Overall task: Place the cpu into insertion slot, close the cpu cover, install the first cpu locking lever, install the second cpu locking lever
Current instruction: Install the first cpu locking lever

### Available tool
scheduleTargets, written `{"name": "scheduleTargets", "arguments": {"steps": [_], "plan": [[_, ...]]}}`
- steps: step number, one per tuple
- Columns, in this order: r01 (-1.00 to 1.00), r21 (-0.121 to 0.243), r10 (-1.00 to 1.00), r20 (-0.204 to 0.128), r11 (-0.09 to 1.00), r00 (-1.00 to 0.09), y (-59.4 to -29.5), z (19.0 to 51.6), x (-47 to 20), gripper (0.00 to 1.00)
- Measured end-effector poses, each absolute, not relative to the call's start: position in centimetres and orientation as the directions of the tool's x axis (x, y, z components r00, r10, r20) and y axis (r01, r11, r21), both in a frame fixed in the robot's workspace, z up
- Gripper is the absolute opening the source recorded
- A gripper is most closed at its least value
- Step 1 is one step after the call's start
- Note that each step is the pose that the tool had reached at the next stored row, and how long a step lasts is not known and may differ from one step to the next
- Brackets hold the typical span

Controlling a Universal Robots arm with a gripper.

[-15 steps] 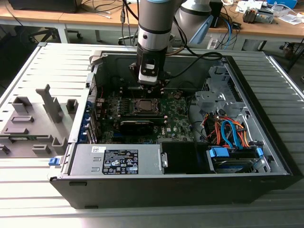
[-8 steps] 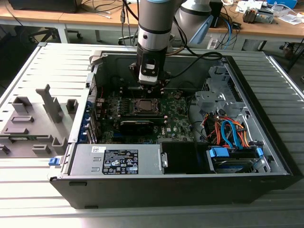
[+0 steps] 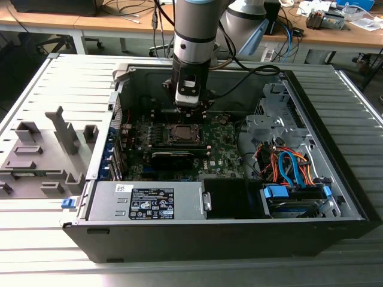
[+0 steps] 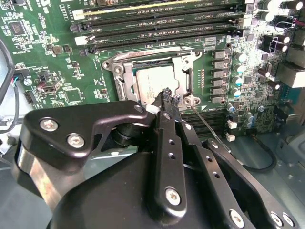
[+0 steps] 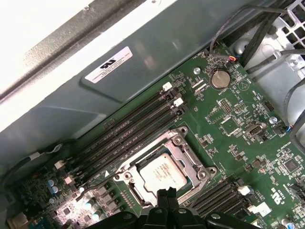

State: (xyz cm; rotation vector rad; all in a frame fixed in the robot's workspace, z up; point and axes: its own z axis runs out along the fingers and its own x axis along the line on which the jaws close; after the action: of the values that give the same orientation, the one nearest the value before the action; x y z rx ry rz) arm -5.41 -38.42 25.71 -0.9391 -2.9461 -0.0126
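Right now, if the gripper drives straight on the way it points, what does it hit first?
Most likely the cpu cover, at the frame bar beside the cpu: the gripper points at that seam in the second wrist view. Depth is unclear, so it could land on the cpu's edge.

A ribbed grey desk (image 3: 36,251) is carrying an open black computer case (image 3: 209,239) lying on its side, while a grey moulded fixture (image 3: 42,158) is sitting just beside it on the exterior view's left.
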Motion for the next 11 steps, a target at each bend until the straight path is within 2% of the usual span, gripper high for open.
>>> {"name": "scheduleTargets", "arguments": {"steps": [11], "plan": [[0.569,-0.007,0.569,0.050,0.822,-0.821,-38.42,25.71,-5.41,0.11]]}}
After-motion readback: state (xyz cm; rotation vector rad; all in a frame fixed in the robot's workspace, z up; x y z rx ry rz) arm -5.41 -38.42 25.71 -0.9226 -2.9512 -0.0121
